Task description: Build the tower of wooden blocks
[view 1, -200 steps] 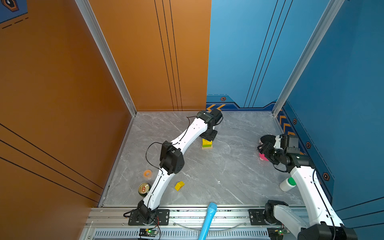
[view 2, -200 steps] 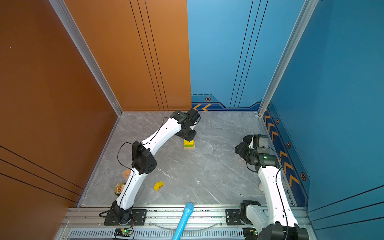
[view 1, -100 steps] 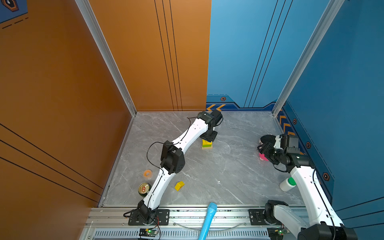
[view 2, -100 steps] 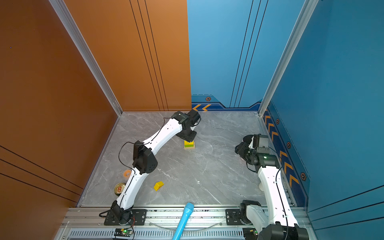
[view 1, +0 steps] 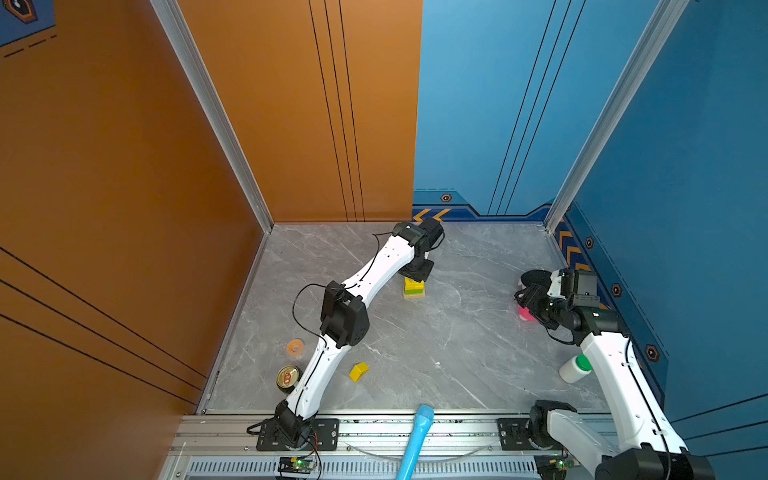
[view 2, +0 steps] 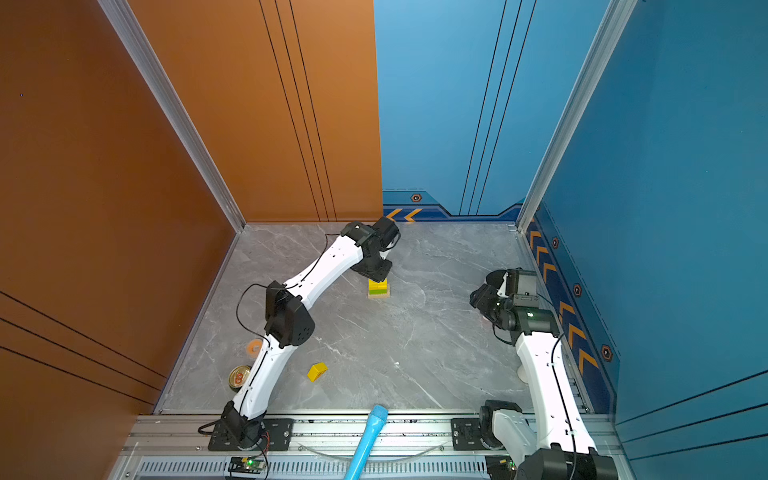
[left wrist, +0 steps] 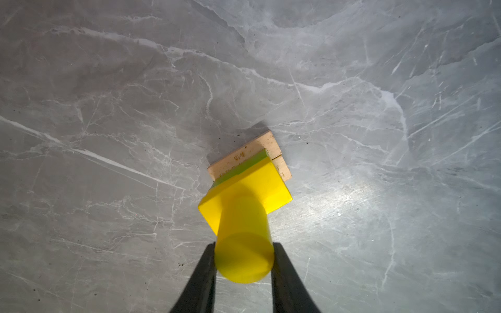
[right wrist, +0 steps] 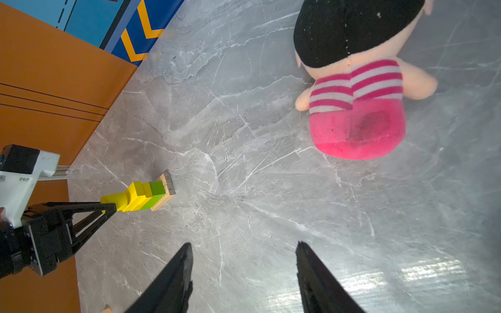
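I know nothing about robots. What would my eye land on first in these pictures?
The bright little tower of tan, green and yellow blocks stands toward the back of the grey marble tabletop. The left gripper is clamped on a yellow cylinder standing on top of it. Next comes the pink-striped plush doll, lying by the right gripper, whose jaws stand open and empty.

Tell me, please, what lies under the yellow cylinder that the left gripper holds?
A yellow block layer, then a green bar, then two tan planks on the table. The yellow cylinder hides the layer's middle, so its seating cannot be seen.
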`<state>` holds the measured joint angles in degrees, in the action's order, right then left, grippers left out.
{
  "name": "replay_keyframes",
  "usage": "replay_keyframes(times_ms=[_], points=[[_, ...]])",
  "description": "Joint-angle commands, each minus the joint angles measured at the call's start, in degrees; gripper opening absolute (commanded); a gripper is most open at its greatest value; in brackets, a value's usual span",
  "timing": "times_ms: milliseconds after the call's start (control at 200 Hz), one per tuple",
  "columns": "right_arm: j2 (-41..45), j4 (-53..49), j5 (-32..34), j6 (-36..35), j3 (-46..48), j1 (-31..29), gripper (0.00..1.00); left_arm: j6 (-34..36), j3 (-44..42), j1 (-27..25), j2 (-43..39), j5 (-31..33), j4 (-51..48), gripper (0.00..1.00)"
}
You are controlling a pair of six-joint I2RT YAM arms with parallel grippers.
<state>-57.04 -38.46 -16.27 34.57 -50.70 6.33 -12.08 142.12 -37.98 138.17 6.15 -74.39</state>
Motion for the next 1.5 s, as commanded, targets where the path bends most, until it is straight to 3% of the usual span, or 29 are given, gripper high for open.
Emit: replay_keyframes(times_ms=[0,1497], points=[[-0.5,0.2,1.2,0.1,-0.7,0.1,0.62,-0.9,1.7,0.5,1.1,-1.3,-0.9,0.27],[-0.8,0.4,1.1,0.3,-0.5,0.2,0.62,-1.4,1.2,0.9,2.0,-1.2,-0.9,0.34]])
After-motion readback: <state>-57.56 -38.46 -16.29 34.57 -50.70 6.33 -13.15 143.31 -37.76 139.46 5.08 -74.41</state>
